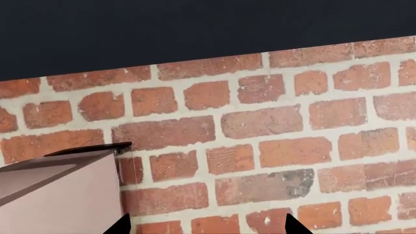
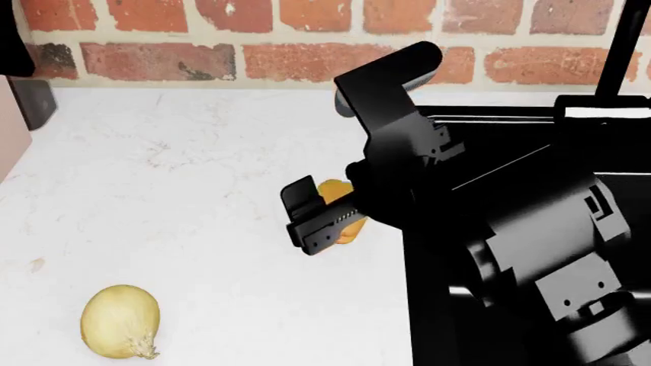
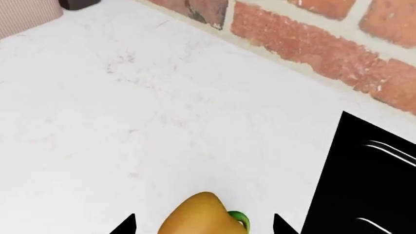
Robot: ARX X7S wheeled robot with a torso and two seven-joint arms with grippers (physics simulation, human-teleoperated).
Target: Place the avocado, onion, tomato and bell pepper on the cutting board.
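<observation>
The yellow-orange bell pepper lies on the white counter between the two fingertips of my right gripper. The gripper is open, with a gap on each side of the pepper. In the head view the gripper covers most of the bell pepper. The pale yellow onion lies alone at the counter's near left, far from both grippers. My left gripper is open and empty, raised and facing the brick wall. The avocado, tomato and cutting board are out of view.
A black recessed unit fills the counter's right side, right beside the pepper. A brick wall runs along the back. A pinkish box stands at the far left, with a small dark object behind it.
</observation>
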